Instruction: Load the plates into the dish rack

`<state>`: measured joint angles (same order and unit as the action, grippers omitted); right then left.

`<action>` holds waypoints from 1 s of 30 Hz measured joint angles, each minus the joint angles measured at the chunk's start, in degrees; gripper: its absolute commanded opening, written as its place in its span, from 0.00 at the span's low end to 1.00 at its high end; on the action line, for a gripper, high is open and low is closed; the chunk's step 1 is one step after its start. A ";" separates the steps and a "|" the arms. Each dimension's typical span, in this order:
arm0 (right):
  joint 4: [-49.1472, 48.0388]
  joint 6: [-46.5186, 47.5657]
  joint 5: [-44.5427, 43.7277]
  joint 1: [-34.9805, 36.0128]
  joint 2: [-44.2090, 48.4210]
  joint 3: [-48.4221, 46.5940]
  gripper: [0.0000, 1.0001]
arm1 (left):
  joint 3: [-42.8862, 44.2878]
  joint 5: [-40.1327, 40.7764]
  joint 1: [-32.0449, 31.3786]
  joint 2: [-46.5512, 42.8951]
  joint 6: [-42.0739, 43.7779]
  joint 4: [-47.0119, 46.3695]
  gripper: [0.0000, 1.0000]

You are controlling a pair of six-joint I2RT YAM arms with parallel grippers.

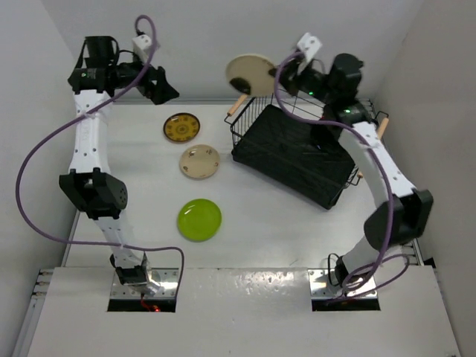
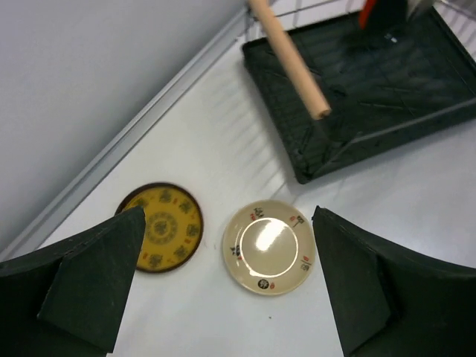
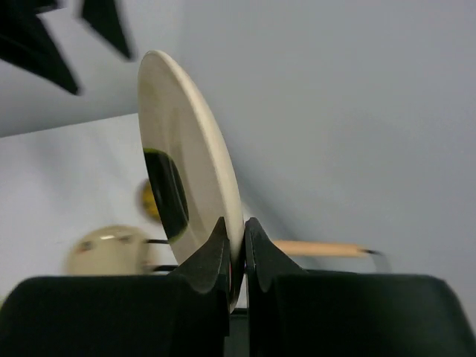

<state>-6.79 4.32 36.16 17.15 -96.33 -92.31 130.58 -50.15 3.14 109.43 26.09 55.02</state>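
My right gripper [image 1: 278, 75] is shut on the rim of a cream plate [image 1: 251, 74] with a dark patch, held on edge in the air above the far left corner of the black wire dish rack [image 1: 297, 152]. The right wrist view has the pinched plate [image 3: 190, 186] between the jaws of that gripper [image 3: 236, 245]. My left gripper [image 1: 167, 91] hangs open and empty, high over the far left of the table. Below the left gripper [image 2: 227, 286] lie a brown-gold plate [image 2: 163, 227] and a beige plate [image 2: 269, 247]. A lime green plate [image 1: 199, 219] lies nearer the arms.
The rack's wooden handle [image 2: 290, 59] sticks out at its left end, and another handle [image 1: 382, 126] shows at the right end. White walls close in the table behind and on both sides. The brown-gold plate [image 1: 181, 128] and beige plate [image 1: 199, 161] lie left of the rack.
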 measured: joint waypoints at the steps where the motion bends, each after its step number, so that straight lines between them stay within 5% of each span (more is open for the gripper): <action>1: -0.66 1.49 -1.25 -1.81 2.19 0.59 0.00 | -0.59 -0.70 1.77 0.00 -2.29 -1.77 1.00; 8: 3.45 18.05 -10.34 -11.47 14.67 8.26 0.00 | -10.99 5.79 8.66 0.02 -9.49 -8.44 1.00; 16: 11.26 30.34 -17.79 -15.91 14.19 21.99 0.00 | -25.90 20.26 8.61 0.31 -9.86 -9.88 1.00; 30: 15.61 38.56 -23.15 -19.21 11.06 25.55 0.00 | -26.95 35.58 7.58 4.00 -8.37 -13.75 1.00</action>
<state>8.82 42.87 13.02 -2.07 -85.27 -66.76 103.63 -14.57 10.72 113.43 17.72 41.28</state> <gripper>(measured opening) 0.058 0.997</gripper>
